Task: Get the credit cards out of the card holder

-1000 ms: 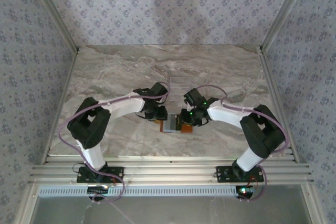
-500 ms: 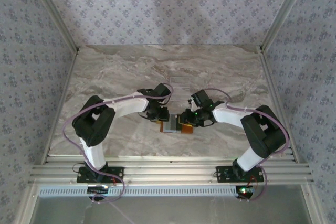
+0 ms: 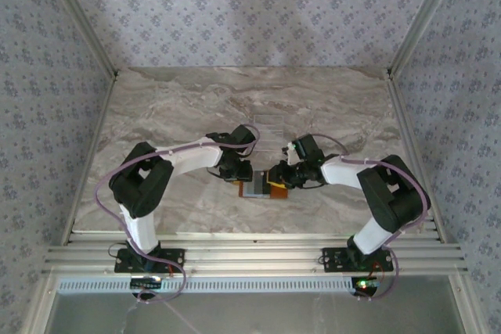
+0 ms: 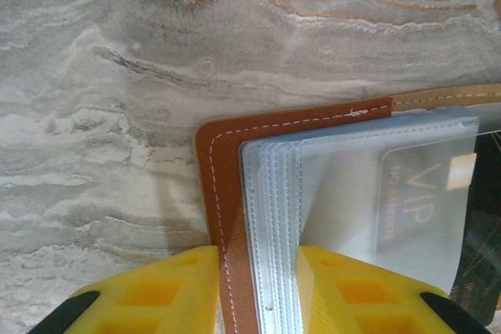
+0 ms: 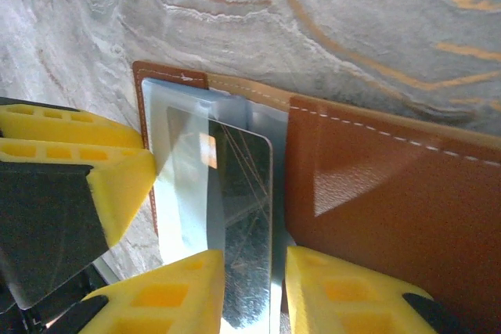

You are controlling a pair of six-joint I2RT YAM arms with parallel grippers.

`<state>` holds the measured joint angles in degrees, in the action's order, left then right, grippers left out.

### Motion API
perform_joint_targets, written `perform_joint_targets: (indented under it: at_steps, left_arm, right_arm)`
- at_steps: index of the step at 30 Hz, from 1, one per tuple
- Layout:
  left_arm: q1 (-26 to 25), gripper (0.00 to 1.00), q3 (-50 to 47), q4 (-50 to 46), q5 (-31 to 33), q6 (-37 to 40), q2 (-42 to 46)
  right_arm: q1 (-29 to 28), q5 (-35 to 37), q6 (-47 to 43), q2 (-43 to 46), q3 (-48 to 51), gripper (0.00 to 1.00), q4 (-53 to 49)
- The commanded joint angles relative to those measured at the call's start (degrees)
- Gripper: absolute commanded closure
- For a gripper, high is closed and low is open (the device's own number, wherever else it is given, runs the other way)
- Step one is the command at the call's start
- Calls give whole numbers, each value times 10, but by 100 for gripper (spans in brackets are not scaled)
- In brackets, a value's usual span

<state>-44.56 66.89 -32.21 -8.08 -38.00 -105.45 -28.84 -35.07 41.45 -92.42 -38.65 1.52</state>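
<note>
The wallet [image 3: 262, 188] lies open on the worktop [image 3: 180, 115] between my two arms, its long side running left to right. My left tool [image 4: 258, 260] is pinched on the wallet's left end, with the leather edge and the stack of clear sleeves [image 4: 274, 193] between its pads. My right tool [image 5: 254, 260] comes in from the opposite side. The near end of the dark card [image 5: 243, 217] sits in the gap between its two pads, though I cannot tell whether they grip it or only flank it.

The card's long axis runs front to back, across the wallet's long side. The pull should go to the right, across that line, away from the left tool's hold. The pale card [image 4: 419, 201] lies deeper in the sleeves, just beside the dark one on my left tool's side.
</note>
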Motion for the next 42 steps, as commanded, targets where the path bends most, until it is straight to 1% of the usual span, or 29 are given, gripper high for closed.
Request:
perform_joint_targets:
  at_steps: [1, 16, 23, 27, 31, 41, 42]
  left_arm:
    - [-7, 68, -10, -29, 18, 9, -34]
    - [-8, 69, -11, -31, 20, 9, -32]
    - [-8, 69, -15, -31, 24, 7, -29]
    - [-7, 70, -16, -34, 29, 7, -29]
    - [-6, 70, -17, -36, 33, 10, -29]
    - [0, 70, -26, -40, 39, 12, -17]
    - [0, 70, -27, -39, 38, 11, -15]
  right_arm:
    - [3, -31, 12, -17, 3, 72, 21]
    - [3, -35, 20, -47, 3, 76, 37]
    - [5, -21, 18, -43, 4, 85, 26]
    - [11, -2, 5, -26, 4, 89, -2]
    - [28, 11, -19, -3, 6, 91, -39]
    - [66, 7, -50, 51, 15, 94, -97]
    - [68, 8, -71, 58, 11, 94, -106]
